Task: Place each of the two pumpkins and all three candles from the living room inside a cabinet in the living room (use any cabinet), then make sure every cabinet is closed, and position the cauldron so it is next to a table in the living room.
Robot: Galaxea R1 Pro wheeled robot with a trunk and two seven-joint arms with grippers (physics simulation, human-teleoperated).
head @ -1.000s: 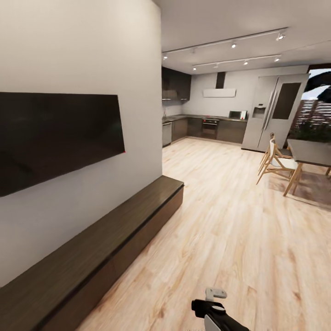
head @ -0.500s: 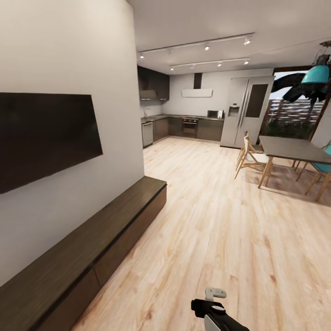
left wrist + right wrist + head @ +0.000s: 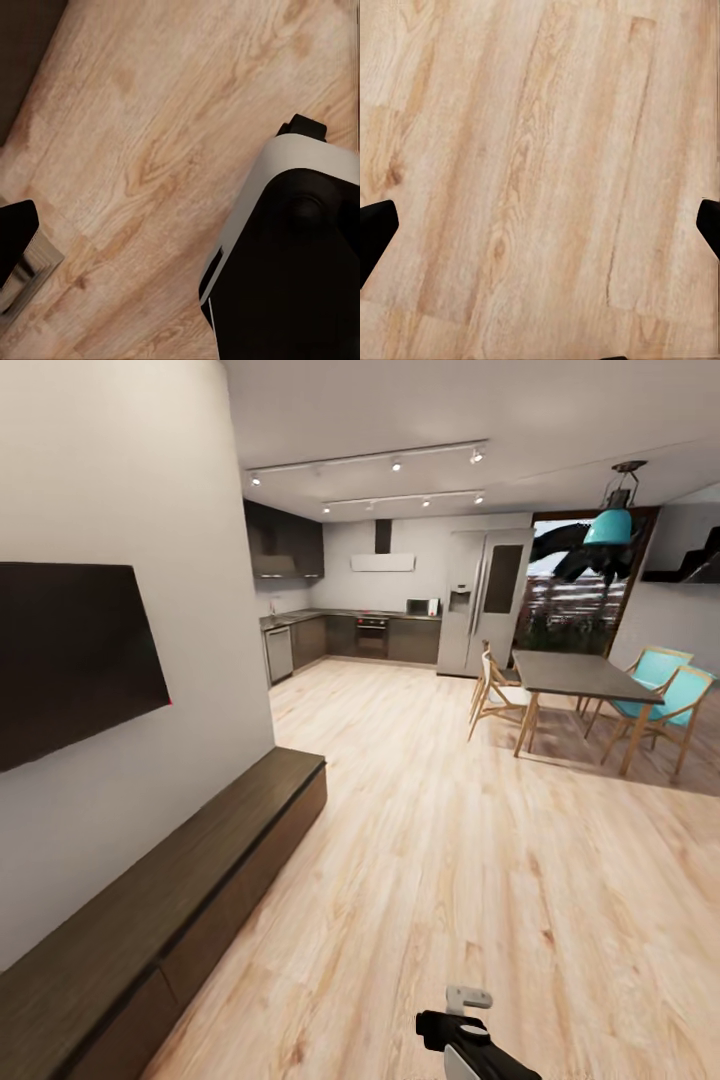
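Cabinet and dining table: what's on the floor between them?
Nothing: the head view shows bare wood floor between the cabinet and the dining table with its chairs.

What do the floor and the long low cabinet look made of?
Floor: pale wood planks, matte; grain, knots and plank seams show. Cabinet: dark-brown wood or veneer, satin; faint streaky grain along its top, can't tell which.
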